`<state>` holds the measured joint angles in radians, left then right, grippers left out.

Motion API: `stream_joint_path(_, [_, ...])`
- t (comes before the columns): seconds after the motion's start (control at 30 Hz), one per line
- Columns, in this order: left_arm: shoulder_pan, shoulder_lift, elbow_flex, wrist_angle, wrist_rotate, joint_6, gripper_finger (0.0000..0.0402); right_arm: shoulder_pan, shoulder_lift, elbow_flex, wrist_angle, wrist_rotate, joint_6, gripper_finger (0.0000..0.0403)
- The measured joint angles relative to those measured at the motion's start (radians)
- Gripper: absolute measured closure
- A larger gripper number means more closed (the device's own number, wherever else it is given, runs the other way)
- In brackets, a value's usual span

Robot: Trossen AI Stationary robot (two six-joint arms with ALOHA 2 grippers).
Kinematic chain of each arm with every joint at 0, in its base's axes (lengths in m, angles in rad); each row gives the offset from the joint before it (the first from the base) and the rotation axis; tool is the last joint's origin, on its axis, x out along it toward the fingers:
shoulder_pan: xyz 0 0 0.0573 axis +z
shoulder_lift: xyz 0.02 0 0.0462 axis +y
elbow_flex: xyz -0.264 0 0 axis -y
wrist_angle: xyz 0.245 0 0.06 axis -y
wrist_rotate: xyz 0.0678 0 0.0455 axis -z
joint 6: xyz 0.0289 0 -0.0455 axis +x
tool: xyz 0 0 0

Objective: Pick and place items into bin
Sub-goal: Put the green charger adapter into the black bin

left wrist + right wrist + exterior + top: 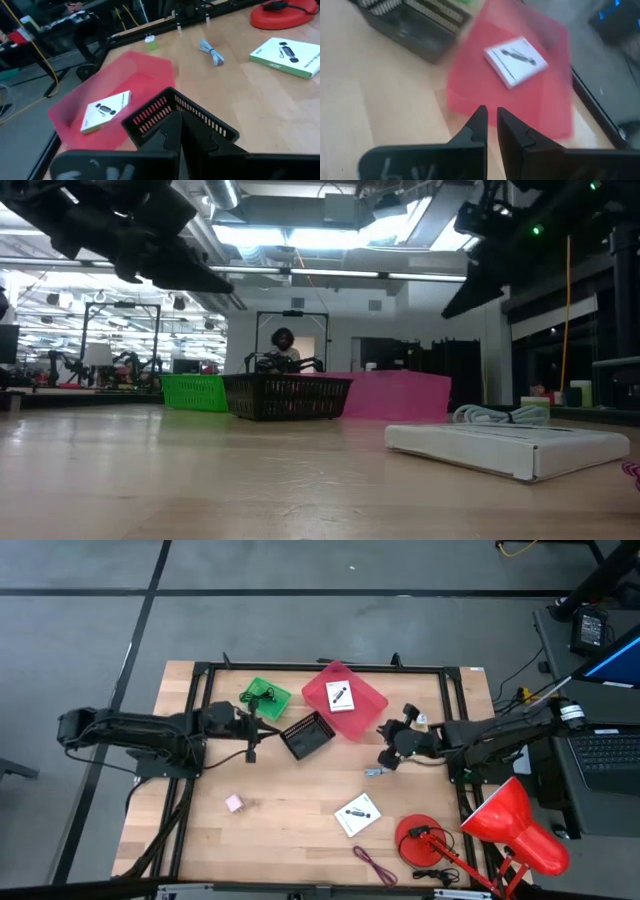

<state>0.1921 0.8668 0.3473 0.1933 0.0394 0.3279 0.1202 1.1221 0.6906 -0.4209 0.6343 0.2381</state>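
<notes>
The right end effector (384, 756), fingers nearly closed and empty, hovered beside the pink bin (344, 700), which held one white card (340, 697). The second card (358, 814) lay near the tabletop's front edge; it probably needed a wide opening, gripping across its edges.

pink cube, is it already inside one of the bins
No, the pink cube lies on the bare table, apart from every bin.
</notes>
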Motion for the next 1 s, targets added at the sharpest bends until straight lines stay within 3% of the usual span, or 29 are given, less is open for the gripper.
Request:
stream_joint_path(0.13, [0.008, -0.002, 0.0, -0.005, 0.0, -0.007, 0.0398, -0.034, 0.0, 0.099, -0.26, 0.0, 0.169, 0.0368])
stream_joint_path(0.27, [0.008, 0.002, 0.0, -0.014, 0.0, -0.008, 0.0398, -0.054, 0.0, 0.153, -0.425, 0.0, 0.302, 0.033])
stream_joint_path(0.43, [0.007, 0.001, 0.0, -0.013, -0.001, -0.008, 0.0398, -0.089, 0.0, 0.165, -0.489, -0.013, 0.394, 0.0266])
stream_joint_path(0.73, [0.007, 0.001, 0.0, -0.01, -0.001, -0.012, 0.0398, -0.236, 0.0, 0.165, -0.552, -0.164, 0.469, 0.0158])
stream_joint_path(1.0, [0.006, 0.001, 0.0, -0.01, -0.002, -0.036, 0.0398, -0.363, 0.0, 0.165, -0.632, -0.193, 0.524, 0.0116])
